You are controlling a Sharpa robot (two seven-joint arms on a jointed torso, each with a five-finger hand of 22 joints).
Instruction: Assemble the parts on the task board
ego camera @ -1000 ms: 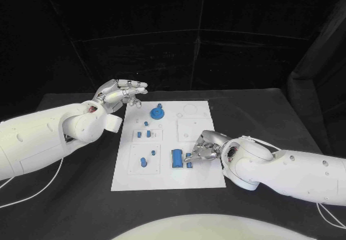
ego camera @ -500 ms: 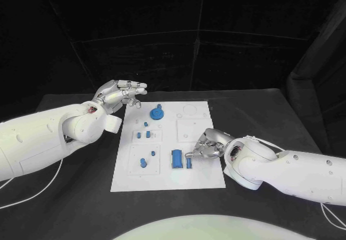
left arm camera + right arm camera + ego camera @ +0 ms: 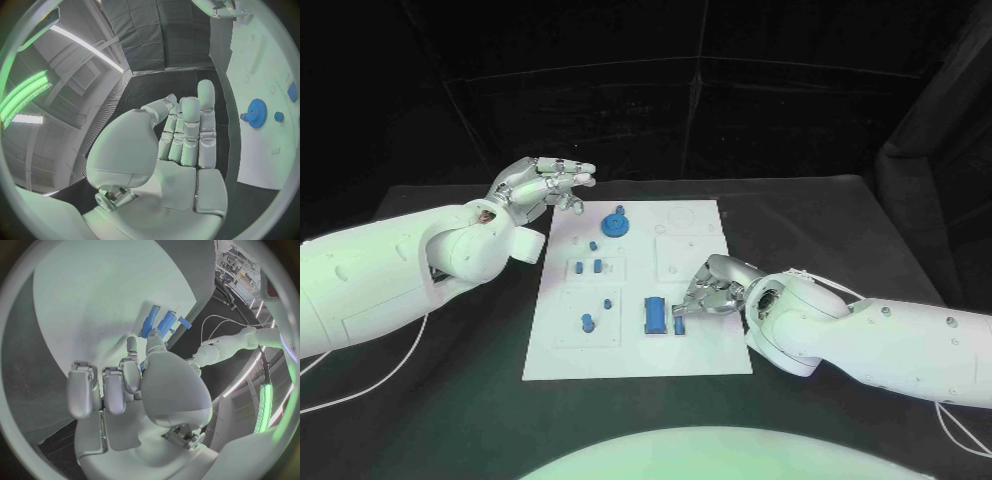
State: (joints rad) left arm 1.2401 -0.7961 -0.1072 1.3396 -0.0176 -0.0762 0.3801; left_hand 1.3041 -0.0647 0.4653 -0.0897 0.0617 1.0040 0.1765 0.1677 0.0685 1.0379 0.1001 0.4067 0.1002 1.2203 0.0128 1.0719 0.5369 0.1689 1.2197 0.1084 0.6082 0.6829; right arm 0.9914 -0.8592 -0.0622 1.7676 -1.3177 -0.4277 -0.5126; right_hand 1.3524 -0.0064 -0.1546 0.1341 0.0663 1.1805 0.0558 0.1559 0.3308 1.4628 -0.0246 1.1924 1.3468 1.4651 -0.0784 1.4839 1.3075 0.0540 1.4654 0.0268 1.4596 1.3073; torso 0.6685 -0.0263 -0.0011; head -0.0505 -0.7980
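The white task board [image 3: 704, 345] lies mid-table with several blue parts on it. My right hand [image 3: 714, 293] reaches down at the board's right side. Its thumb and a finger are closed above a narrow blue part [image 3: 679, 322] that stands right beside a blue rectangular block [image 3: 653, 315]. In the right wrist view the narrow part [image 3: 150, 322] sits beyond the tips of that hand [image 3: 134, 385]. My left hand [image 3: 540, 185] hovers off the board's far left corner, fingers extended and holding nothing. The left wrist view shows this hand [image 3: 184, 135] and a blue gear [image 3: 256, 111].
On the board the blue gear [image 3: 615, 227] stands at the far end. Two small parts [image 3: 587, 267] sit in a recess at the left, and another small part [image 3: 586, 323] lies nearer the front. Black table [image 3: 848, 230] surrounds the board.
The right hand has shifted very slightly above the narrow part beside the block. The left hand stays raised in the same place.
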